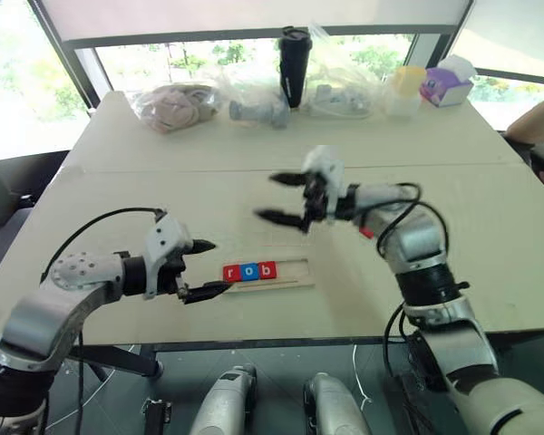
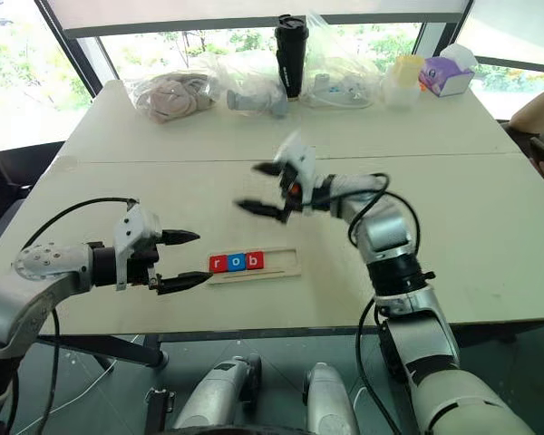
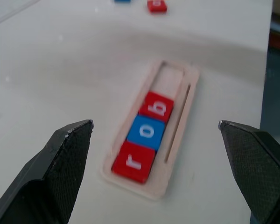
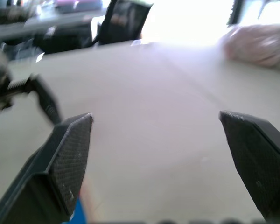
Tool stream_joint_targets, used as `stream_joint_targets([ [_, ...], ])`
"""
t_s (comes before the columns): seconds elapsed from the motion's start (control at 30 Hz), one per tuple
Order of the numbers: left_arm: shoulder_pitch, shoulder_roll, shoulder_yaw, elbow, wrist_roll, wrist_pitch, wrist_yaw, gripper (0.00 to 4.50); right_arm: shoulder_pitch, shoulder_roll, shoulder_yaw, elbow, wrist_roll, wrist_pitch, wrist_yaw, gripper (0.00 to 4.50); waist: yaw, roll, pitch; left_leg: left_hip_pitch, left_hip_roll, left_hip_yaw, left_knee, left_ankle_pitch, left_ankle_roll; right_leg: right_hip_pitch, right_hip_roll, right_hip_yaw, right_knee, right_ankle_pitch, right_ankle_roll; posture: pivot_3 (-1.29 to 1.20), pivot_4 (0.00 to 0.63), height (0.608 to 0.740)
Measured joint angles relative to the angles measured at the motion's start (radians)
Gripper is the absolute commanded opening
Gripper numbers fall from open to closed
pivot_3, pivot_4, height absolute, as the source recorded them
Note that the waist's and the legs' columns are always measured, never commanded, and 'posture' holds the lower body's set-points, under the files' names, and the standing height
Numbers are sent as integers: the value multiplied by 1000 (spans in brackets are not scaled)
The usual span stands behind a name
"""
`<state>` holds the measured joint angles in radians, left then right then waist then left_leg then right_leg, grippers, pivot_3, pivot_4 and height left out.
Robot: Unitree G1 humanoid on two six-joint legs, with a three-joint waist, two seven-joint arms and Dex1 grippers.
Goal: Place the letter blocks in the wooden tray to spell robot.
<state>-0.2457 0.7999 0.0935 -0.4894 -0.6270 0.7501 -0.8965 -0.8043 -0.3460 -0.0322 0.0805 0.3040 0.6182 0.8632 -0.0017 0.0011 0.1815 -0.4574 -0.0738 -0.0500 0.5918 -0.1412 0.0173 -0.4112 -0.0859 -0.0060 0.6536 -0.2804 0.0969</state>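
Three tiles seated in the wooden tray (image 1: 290, 274), both claws spread and empty

The tray lies near the front edge of the pale table (image 1: 163, 172); its left end holds the letter blocks (image 1: 249, 271) red r, blue o, red b, touching in a row, with the right end bare. In the left wrist view a blue tile (image 3: 122, 1) and a red tile (image 3: 157, 5) lie loose on the table beyond the tray. The left gripper (image 1: 208, 269) hovers just left of the tray, fingers wide apart; the right gripper (image 1: 286, 198) hangs above the table behind the tray, fingers also wide. Bags (image 1: 177, 104), a black tumbler (image 1: 295, 63) and a tissue box (image 1: 446, 83) line the far edge by the windows; the middle stretch is open
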Motion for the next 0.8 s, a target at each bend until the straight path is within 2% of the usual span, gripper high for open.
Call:
stream_joint_targets([
  [0.13,-53,-14,40,-27,-81,51,28,4500,42,-127,-77,-57,-19,155,-137,4469,5,0,0,0,0,1,-1,0,0,1,-1,0,0,-1,-1,0,150,740],
  [0.23,-84,-39,11,-20,-83,56,37,4500,161,-206,-87,-132,-63,251,-220,4469,10,0,0,-2,0,2,-1,1,2,2,-1,1,0,-1,-1,0,150,740],
  [0.3,-110,-65,-31,2,-77,49,40,4500,239,-215,-64,-151,-84,254,-247,4469,9,0,0,-2,0,3,0,1,2,2,-1,1,0,-1,-1,0,150,740],
  [0.53,-189,-140,-146,100,6,-19,31,4500,357,-195,-16,-110,-107,121,-269,4469,7,0,0,-1,1,5,3,2,3,4,0,2,0,0,-1,0,150,740],
  [0.8,-185,-138,-160,117,34,-36,13,4500,374,-228,20,35,-157,-36,-250,4469,11,0,0,-1,1,6,4,2,3,5,0,2,0,0,-1,0,150,740],
])
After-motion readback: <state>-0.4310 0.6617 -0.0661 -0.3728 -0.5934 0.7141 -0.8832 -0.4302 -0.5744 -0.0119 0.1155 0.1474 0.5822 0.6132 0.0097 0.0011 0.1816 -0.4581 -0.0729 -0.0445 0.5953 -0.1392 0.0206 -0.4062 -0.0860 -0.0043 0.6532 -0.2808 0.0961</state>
